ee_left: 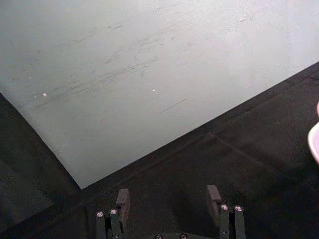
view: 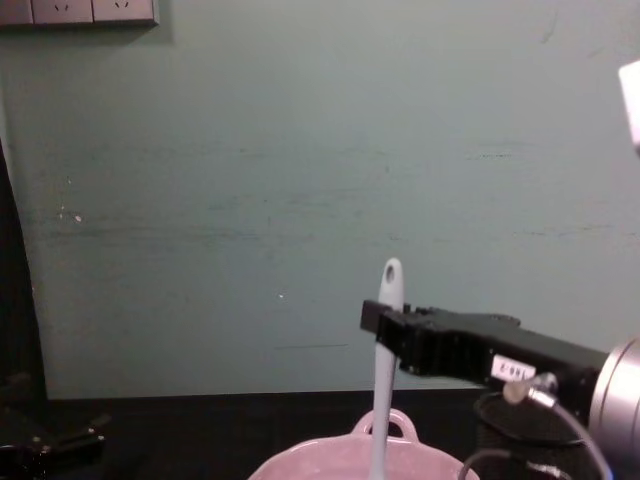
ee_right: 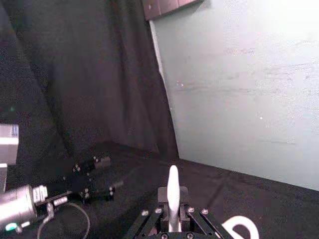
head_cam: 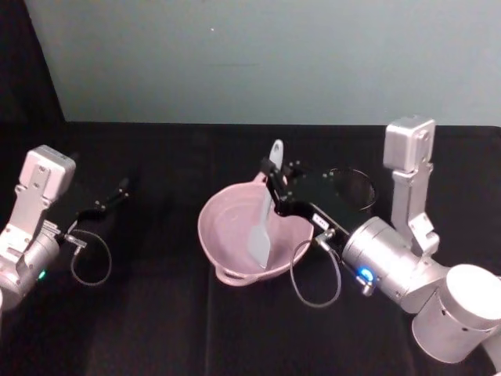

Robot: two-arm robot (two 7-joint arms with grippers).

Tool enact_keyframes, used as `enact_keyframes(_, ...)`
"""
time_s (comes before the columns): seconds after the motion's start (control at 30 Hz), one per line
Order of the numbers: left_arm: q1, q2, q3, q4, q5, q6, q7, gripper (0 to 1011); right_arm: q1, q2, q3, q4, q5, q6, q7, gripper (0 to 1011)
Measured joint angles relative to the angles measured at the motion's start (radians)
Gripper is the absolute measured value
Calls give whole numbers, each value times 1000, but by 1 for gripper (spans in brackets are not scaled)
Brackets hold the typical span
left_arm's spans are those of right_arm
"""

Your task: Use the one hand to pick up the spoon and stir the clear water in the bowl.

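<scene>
The pale-pink bowl sits mid-table, its loop handle toward the back; the chest view shows its rim. The white spoon stands nearly upright, its flat head down inside the bowl and its holed handle end sticking up. My right gripper reaches in from the right and is shut on the spoon's handle, just above the bowl's rim. I cannot make out the water. My left gripper rests at the left of the table, open, holding nothing.
A black wire-mesh cup stands just behind my right gripper's body, right of the bowl. Black cloth covers the table up to a pale green wall. Cable loops hang from both wrists.
</scene>
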Motion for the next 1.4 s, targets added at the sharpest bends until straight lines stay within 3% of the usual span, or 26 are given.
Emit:
enact_keyframes(0.2,0,0,0,0,0,0,0,1011,-2,3,31,-28,60,12,-9,120)
enact_keyframes(0.47,0,0,0,0,0,0,0,1011,-7,1,99,-73,160,69,-68,119)
enact_keyframes(0.9,0,0,0,0,0,0,0,1011,-20,11,183,-155,259,83,-128,120)
enact_keyframes(1.0,0,0,0,0,0,0,0,1011,-30,12,224,-179,294,83,-155,119)
enact_keyframes(1.23,0,0,0,0,0,0,0,1011,-34,-8,283,-178,342,78,-232,120)
enact_keyframes(1.4,0,0,0,0,0,0,0,1011,-22,-21,294,-142,356,76,-284,120)
